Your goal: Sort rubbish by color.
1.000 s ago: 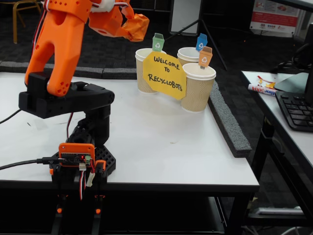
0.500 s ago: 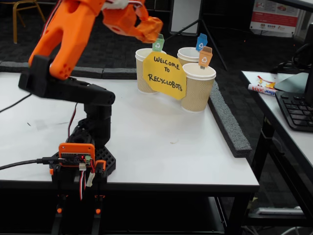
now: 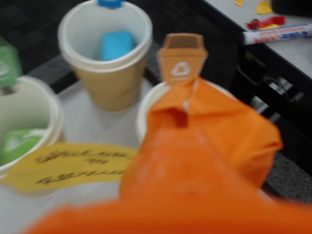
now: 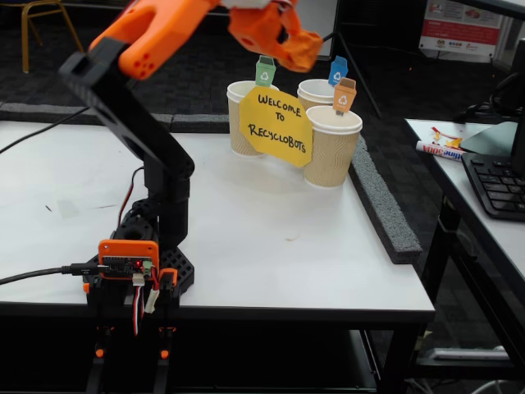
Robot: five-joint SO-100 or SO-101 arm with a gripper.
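Your pincer [image 4: 283, 37] grips the crumpled orange paper wad [image 3: 204, 131]; carry it right over the near ribbed paper cup [image 4: 332, 148] bearing the orange tag [image 3: 181, 58], then let go.

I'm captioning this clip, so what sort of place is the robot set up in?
Probably a demo stand at an exhibition or school hall, not a home: a yellow "Welcome to RecycloBots" sign fronts the paper cups, a poster hangs behind, and a keyboard sits on the neighbouring desk.

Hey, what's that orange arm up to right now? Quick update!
Pincer shut on orange wad, in the air near the cups. Orange-tagged cup not yet reached. Blue wad and green wad already in cups. Nothing blocking.
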